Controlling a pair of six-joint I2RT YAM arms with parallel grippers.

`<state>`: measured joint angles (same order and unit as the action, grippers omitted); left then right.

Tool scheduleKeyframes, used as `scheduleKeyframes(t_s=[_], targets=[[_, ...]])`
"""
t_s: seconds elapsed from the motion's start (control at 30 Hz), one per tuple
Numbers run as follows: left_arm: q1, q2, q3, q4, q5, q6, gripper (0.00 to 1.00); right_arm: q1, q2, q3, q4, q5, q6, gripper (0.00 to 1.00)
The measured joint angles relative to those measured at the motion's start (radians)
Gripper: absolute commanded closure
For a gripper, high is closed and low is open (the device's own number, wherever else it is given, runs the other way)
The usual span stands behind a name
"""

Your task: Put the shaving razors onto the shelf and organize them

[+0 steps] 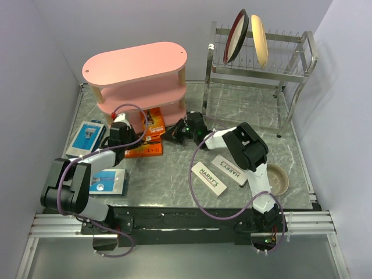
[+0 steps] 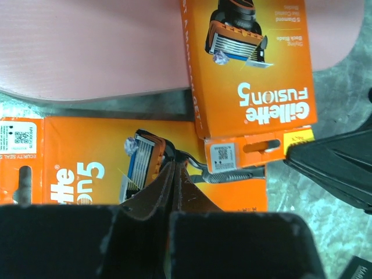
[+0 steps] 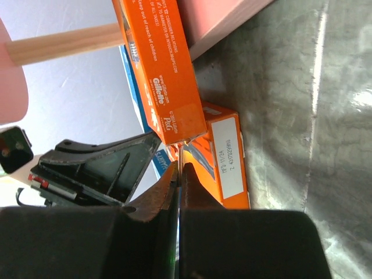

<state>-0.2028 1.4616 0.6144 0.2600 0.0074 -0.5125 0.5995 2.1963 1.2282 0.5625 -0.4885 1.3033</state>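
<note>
The pink shelf (image 1: 136,78) stands at the far left. One orange razor pack (image 1: 154,124) leans with its far end on the shelf's bottom tier (image 2: 87,52). My right gripper (image 1: 173,135) is shut on that pack's hang-tab edge (image 3: 163,75), fingertips (image 3: 172,174) pinching thin card. A second orange pack (image 1: 145,150) lies flat on the table. My left gripper (image 2: 174,168) is shut, with nothing seen between its jaws, and hangs over that pack (image 2: 81,168). Two blue-and-white packs (image 1: 87,137) (image 1: 108,181) lie at the left. Two HARRY'S boxes (image 1: 209,178) (image 1: 229,168) lie centre right.
A steel dish rack (image 1: 261,78) with two upright plates stands at the far right. A small bowl (image 1: 276,178) sits by the right arm. A wooden shelf post (image 3: 64,43) stands just behind the held pack. The two grippers are close together.
</note>
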Motion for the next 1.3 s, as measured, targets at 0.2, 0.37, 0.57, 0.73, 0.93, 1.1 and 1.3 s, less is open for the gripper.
scheduleKeyframes(t_s=[0.2,0.37,0.57,0.73,0.93,1.1,1.3], targets=[[0.000,-0.019,0.001,-0.014,0.023,-0.006,0.96,-0.005,-0.014,-0.019,0.001,0.015,0.020,1.00],[0.000,-0.025,0.001,-0.019,0.034,-0.008,0.99,-0.012,-0.041,-0.019,-0.060,0.028,0.005,1.00],[0.000,-0.027,0.001,-0.021,0.053,-0.009,0.99,-0.016,-0.066,-0.019,-0.118,0.047,-0.029,1.00],[0.000,-0.027,0.001,-0.029,0.068,-0.023,0.99,-0.027,-0.085,-0.019,-0.143,0.058,-0.046,1.00],[0.000,-0.026,0.019,-0.061,0.078,-0.024,0.99,-0.064,-0.088,0.026,-0.207,0.045,-0.104,1.00],[0.000,-0.025,0.038,-0.063,0.086,-0.024,0.99,-0.097,-0.087,0.085,-0.211,0.045,-0.121,1.00],[0.000,-0.024,0.039,-0.063,0.090,-0.026,0.99,-0.105,-0.087,0.071,-0.203,0.048,-0.108,1.00]])
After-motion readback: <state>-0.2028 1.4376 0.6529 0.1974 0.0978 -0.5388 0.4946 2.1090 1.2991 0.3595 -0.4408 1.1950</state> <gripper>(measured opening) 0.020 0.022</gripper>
